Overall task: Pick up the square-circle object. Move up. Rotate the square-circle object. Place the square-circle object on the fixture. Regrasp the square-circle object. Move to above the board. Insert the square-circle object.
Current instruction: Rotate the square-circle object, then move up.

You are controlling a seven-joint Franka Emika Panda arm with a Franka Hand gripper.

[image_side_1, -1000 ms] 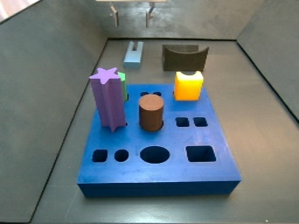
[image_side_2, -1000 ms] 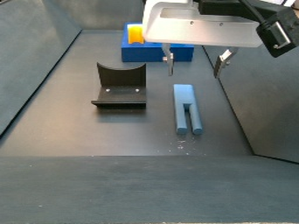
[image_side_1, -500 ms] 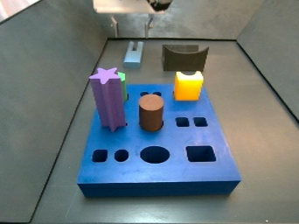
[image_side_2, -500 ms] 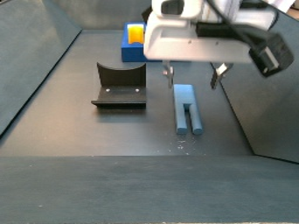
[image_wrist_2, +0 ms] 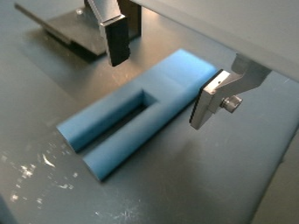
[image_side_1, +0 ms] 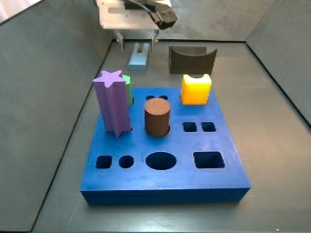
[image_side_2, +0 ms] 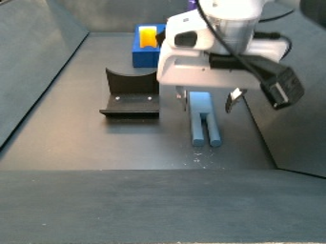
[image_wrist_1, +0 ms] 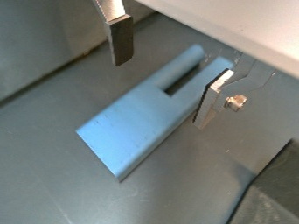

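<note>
On the dark grey worktop floor walled by grey panels, the long slim grey-blue square-circle object (image_side_2: 203, 122) lies flat beside the dark L-shaped fixture (image_side_2: 130, 92). Directly over it the gripper (image_wrist_2: 166, 66) points down, jaws spread apart, one finger (image_wrist_1: 119, 38) on either side of the peg without touching. Farther off sits the thick blue board (image_side_2: 152, 51).

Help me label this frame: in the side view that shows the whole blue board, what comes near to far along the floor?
board → fixture → square-circle object, with the open gripper above it.

Side views face oppositely — wrist views close on the hand (image_wrist_2: 163, 77).
</note>
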